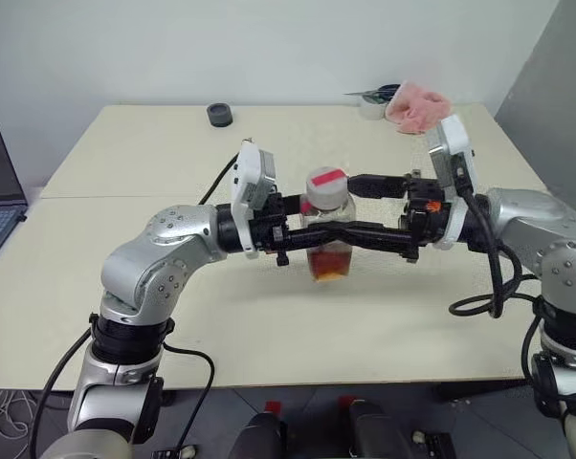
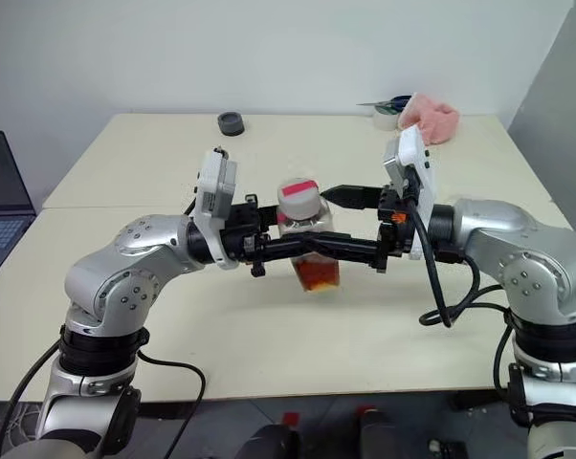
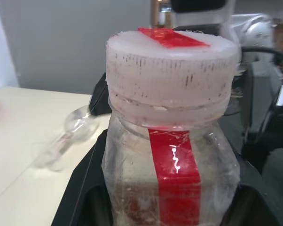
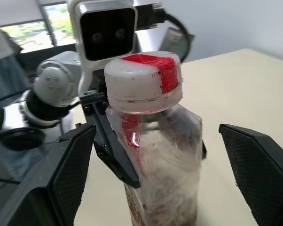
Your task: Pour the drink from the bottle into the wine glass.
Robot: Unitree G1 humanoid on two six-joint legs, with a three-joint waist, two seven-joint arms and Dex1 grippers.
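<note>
Bottle hangs above the table, clamped by the left gripper; right gripper spread wide.

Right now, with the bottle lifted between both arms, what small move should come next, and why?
Probably close the right gripper on the white, red-taped cap to unscrew it: the left gripper holds the clear plastic bottle above the table, cap still on, right fingers spread either side.
</note>
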